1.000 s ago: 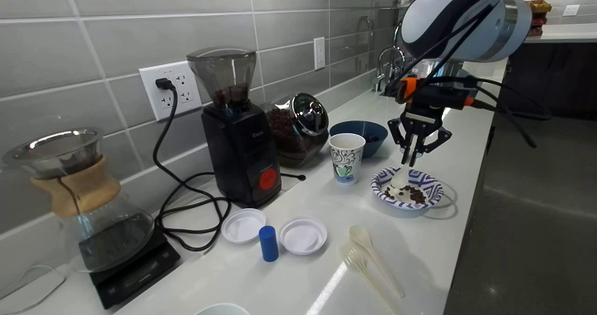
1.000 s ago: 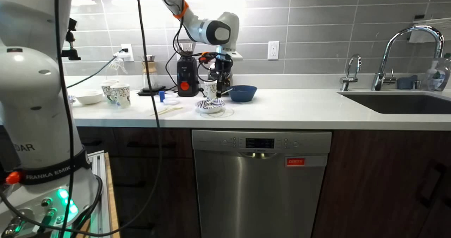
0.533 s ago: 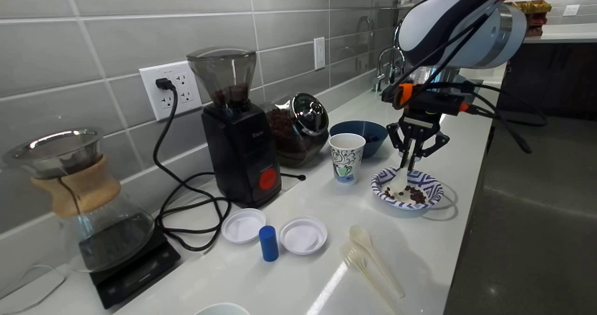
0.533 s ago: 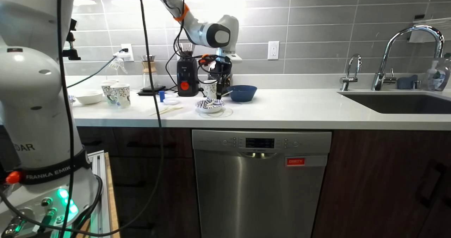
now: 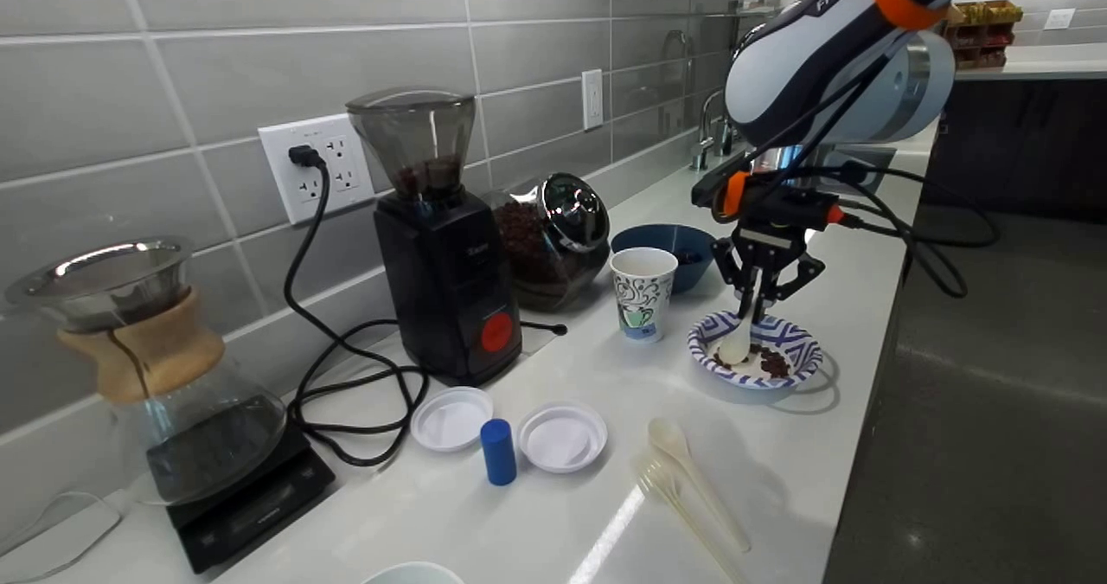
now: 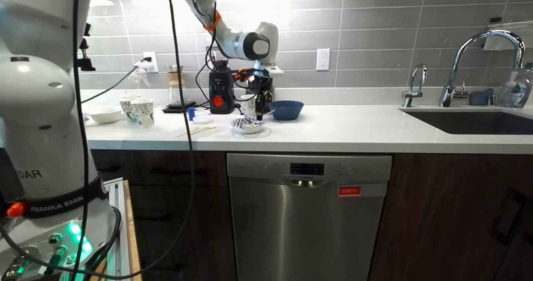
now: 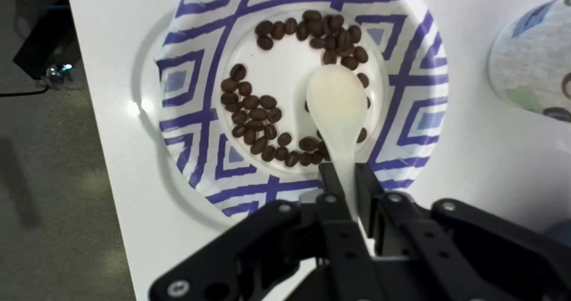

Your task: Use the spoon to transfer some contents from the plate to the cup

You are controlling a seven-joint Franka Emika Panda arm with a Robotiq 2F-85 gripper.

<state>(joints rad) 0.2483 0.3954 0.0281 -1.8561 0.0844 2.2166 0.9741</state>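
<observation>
My gripper is shut on the handle of a white plastic spoon. In both exterior views the gripper points down just above the blue-and-white patterned plate. The spoon's head is tilted down inside the plate. In the wrist view no beans show on the spoon's head. The contents are dark brown beans, in clusters around the plate's white floor; the spoon hides some. The white cup stands upright beside the plate, apart from it. It also shows at the right of the wrist view.
A dark blue bowl stands behind the cup. A second spoon and a fork lie in front of the plate. White lids, a blue cylinder and a black grinder stand nearby. The counter's edge runs close to the plate.
My gripper has moved down and slightly toward the cup's side with the spoon held. The spoon's head has gone lower in the plate. The plate and cup have not moved.
</observation>
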